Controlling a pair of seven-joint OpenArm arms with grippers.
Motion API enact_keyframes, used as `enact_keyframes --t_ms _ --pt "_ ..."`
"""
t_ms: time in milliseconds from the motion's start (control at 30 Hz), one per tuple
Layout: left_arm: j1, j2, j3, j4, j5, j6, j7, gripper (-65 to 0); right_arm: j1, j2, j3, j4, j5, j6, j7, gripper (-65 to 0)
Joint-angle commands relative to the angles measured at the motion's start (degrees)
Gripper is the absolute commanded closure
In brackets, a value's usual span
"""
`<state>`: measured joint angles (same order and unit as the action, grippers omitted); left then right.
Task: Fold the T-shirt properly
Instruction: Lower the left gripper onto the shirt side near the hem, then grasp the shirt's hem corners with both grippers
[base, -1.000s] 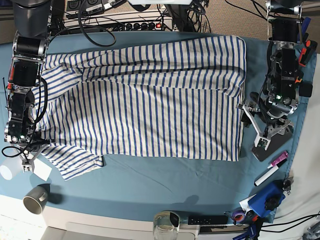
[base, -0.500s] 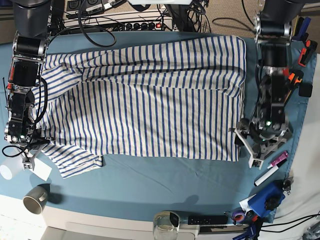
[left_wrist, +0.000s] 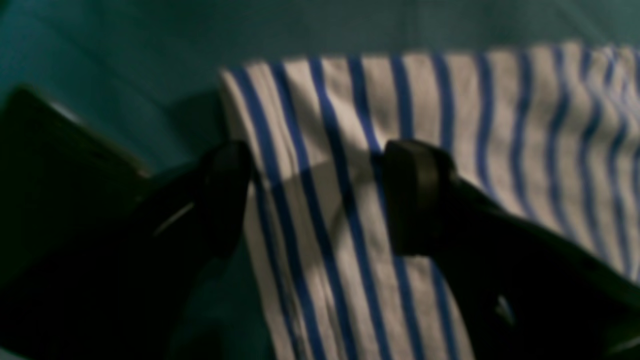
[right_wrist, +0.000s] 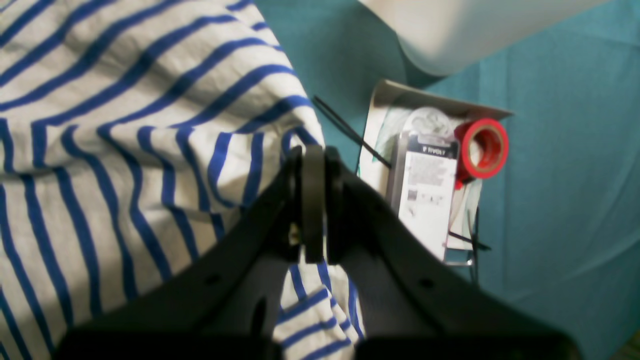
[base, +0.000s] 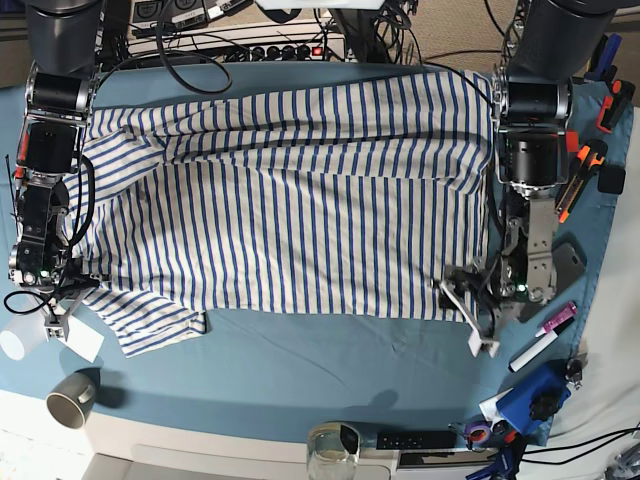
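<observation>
Where the teal cloth covers the desk (base: 300, 370), the T-shirt (base: 290, 220) lies spread flat across most of it, white with thin blue stripes. Its hem side runs along the base view's right edge; one short sleeve (base: 150, 320) juts out at lower left, creased and partly doubled on itself. A long ridge of folds crosses the upper body of the shirt; the lower part lies smoother.

Left tool (left_wrist: 320, 195): jaws spread wide, straddling the shirt's corner edge. One finger (left_wrist: 227, 190) sits at the cloth's border over the teal, the other (left_wrist: 415, 195) over the stripes. View dim and blurred; cannot tell whether the fingers touch the fabric.

Right tool (right_wrist: 312, 200): jaws pressed together at the sleeve's rumpled edge. Whether cloth is caught between them cannot be told. Just beside it on the teal, a red tape roll (right_wrist: 482, 147) and a packaged item (right_wrist: 425, 190) on white card.

A mug (base: 70, 398) stands near the desk's front corner.
</observation>
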<state>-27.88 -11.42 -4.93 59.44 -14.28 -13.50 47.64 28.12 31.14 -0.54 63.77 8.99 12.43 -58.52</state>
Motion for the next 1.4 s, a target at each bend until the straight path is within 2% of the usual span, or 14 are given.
enact_keyframes --t_ms 0,133,333,367,433,567,733,833,933,1067,1233,1367 --pt "-1.66 0.17 -0.07 -0.72 0.68 0.15 -0.20 -42.1 1.88 1.25 0.26 1.05 -0.46 -0.28 0.74 0.0" --pt "-1.64 0.09 -0.09 -3.54 5.18 3.91 -2.60 -42.1 1.88 1.25 0.26 1.05 -0.46 -0.28 0.74 0.0" --pt "-2.97 0.15 -0.07 -3.52 5.84 3.43 -2.21 -41.9 1.90 1.25 0.26 1.05 -0.44 -0.28 0.87 0.0" --pt "-3.28 0.17 -0.07 -3.52 5.11 3.41 -0.74 -40.0 1.88 1.25 0.26 1.05 -0.44 -0.28 0.96 0.0" --pt "-3.72 0.17 -0.07 -3.52 2.93 3.13 2.82 -29.9 1.88 1.27 0.26 1.05 -0.46 -0.28 1.03 0.0" --pt "-3.41 0.15 -0.07 -3.52 1.84 3.17 5.60 0.0 1.90 1.25 0.26 1.05 -0.46 -0.28 1.57 0.0" --pt "-3.74 0.13 -0.07 -3.43 1.55 2.95 7.02 0.0 1.92 1.27 0.26 1.07 -0.44 -0.31 3.08 0.0" --pt "-4.20 0.13 -0.09 -2.99 -0.76 2.91 7.82 0.0 1.92 1.27 0.28 1.07 -0.44 -0.33 3.23 0.0" --pt "-4.55 0.11 -0.11 -1.40 -2.93 0.00 9.88 0.0 1.92 1.27 0.28 1.31 -0.39 -0.42 3.37 0.0" --pt "-4.52 0.09 -0.11 2.99 -4.20 -0.07 12.04 0.0 1.90 1.51 0.28 4.11 -0.37 -0.44 3.04 0.0" --pt "-4.50 -0.04 -0.11 9.05 -5.49 1.01 14.93 0.0 1.90 2.89 0.28 9.77 2.10 -0.48 -0.22 0.0" --pt "-4.50 -0.04 -0.11 12.22 -5.46 1.01 17.59 0.0 1.86 3.28 0.28 10.05 2.80 -0.48 -0.94 0.0"
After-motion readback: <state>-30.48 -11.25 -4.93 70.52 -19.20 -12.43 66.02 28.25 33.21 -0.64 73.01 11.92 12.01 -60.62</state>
